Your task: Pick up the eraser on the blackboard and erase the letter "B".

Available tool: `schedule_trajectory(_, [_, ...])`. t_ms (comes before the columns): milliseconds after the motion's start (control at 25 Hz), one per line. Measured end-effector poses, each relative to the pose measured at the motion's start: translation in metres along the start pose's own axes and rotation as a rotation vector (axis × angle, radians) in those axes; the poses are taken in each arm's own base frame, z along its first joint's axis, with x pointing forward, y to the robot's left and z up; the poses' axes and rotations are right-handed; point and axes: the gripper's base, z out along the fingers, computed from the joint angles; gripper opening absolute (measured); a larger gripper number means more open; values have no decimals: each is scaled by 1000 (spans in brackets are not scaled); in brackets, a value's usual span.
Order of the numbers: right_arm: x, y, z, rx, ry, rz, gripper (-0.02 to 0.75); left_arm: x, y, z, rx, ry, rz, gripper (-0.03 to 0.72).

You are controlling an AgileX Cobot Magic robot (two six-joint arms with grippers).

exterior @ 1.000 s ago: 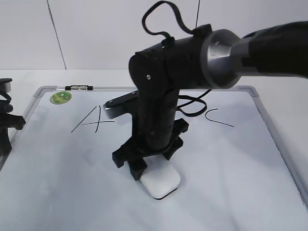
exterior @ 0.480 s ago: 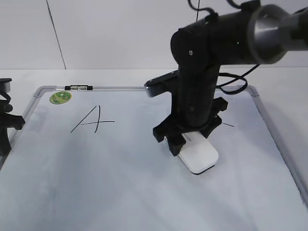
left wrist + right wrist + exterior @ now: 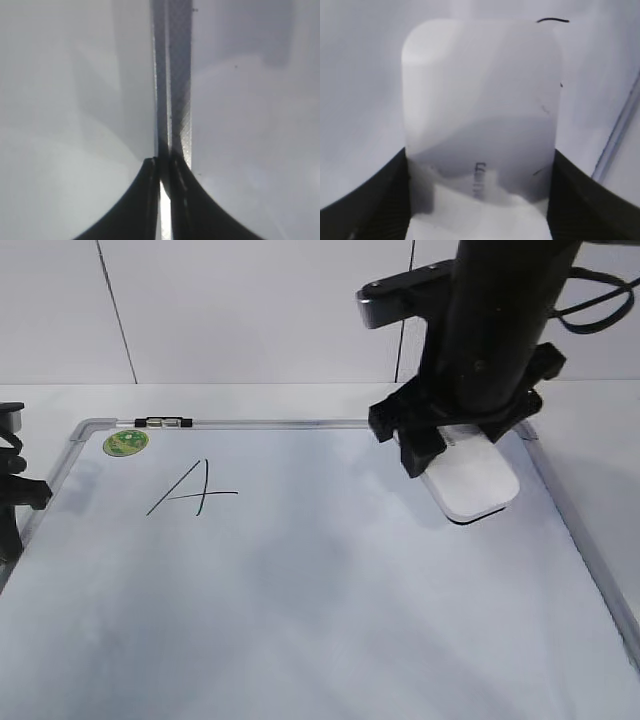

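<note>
My right gripper [image 3: 455, 445] is shut on the white eraser [image 3: 470, 478], holding it over the far right corner of the blackboard [image 3: 300, 590]. In the right wrist view the eraser [image 3: 480, 100] fills the space between the two black fingers of the right gripper [image 3: 480, 155]. A short black marker stroke [image 3: 552, 20] shows just past the eraser's far end. No letter "B" shows on the board; its middle is bare white. The eraser does not touch the board. My left gripper [image 3: 165, 167] is shut and empty above the board's grey frame [image 3: 180, 100].
The letter "A" [image 3: 195, 490] is drawn at the board's far left. A round green sticker [image 3: 126, 442] and a small black-and-white marker [image 3: 165, 423] sit at the far left corner. Black parts of the left arm [image 3: 18, 495] stand at the board's left edge.
My right gripper has carried the eraser from the board's near middle to the right and away, up to the far right corner. The left arm has not moved.
</note>
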Motion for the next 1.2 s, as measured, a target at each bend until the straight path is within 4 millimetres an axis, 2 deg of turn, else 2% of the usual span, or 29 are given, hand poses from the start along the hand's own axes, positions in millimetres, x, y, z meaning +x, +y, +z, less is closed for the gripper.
schedule_trajectory(320, [6, -58, -5, 55, 30, 176, 537, 0, 0, 0, 0, 2, 0, 22])
schedule_trajectory(720, [13, -126, 2, 84, 29, 339, 537, 0, 0, 0, 0, 2, 0, 23])
schedule_trajectory(840, [20, -133, 12, 19, 42, 368, 537, 0, 0, 0, 0, 2, 0, 23])
schedule_trajectory(1080, [34, -127, 39, -60, 77, 333, 537, 0, 0, 0, 1, -2, -1, 23])
schedule_trajectory(1200, [36, -126, 43, -63, 66, 316, 537, 0, 0, 0, 2, -2, -2, 23])
